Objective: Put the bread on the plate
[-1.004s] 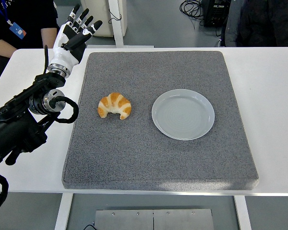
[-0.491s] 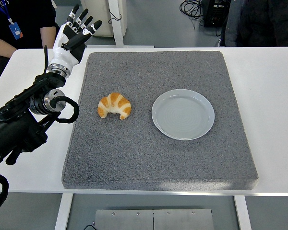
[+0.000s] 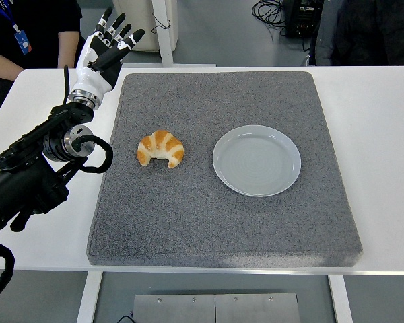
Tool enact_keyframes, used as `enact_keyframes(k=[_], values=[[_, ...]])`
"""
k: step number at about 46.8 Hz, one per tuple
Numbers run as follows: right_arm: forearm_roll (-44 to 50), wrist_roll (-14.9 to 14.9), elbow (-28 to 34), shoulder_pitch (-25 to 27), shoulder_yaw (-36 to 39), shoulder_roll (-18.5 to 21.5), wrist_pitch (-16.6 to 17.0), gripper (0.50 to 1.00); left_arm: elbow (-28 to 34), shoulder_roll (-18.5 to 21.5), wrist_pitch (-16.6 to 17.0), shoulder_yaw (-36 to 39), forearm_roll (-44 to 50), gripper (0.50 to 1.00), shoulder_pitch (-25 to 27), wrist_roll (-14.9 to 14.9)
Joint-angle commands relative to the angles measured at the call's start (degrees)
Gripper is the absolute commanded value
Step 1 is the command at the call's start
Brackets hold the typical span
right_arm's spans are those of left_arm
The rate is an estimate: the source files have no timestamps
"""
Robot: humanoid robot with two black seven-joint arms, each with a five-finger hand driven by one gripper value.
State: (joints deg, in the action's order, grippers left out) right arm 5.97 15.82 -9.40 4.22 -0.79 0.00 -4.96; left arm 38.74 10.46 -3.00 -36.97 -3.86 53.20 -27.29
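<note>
Left hand (image 3: pixel 106 48) still raised, fingers spread — bread (image 3: pixel 160 148) beside plate (image 3: pixel 256 160).

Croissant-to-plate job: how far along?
Done: nothing yet. The croissant lies on the grey mat, left of the plate and apart from it; the plate has nothing on it.
In hand: the left hand is raised over the table's far left, fingers spread, holding nothing.
Left: reach, grasp, carry and set down. The right arm is out of view.
</note>
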Motion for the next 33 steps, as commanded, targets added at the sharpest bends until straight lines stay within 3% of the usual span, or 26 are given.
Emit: enact_keyframes(k=[1, 33], values=[[0.00, 0.00, 0.00, 0.00, 0.00, 0.00, -0.04, 1.000, 0.02, 0.00, 0.01, -0.03, 0.08, 0.975, 0.41, -0.05], [0.00, 0.00, 0.00, 0.00, 0.00, 0.00, -0.05, 1.000, 0.29, -0.09, 0.45, 0.93, 1.14, 0.974, 0.94, 0.66]])
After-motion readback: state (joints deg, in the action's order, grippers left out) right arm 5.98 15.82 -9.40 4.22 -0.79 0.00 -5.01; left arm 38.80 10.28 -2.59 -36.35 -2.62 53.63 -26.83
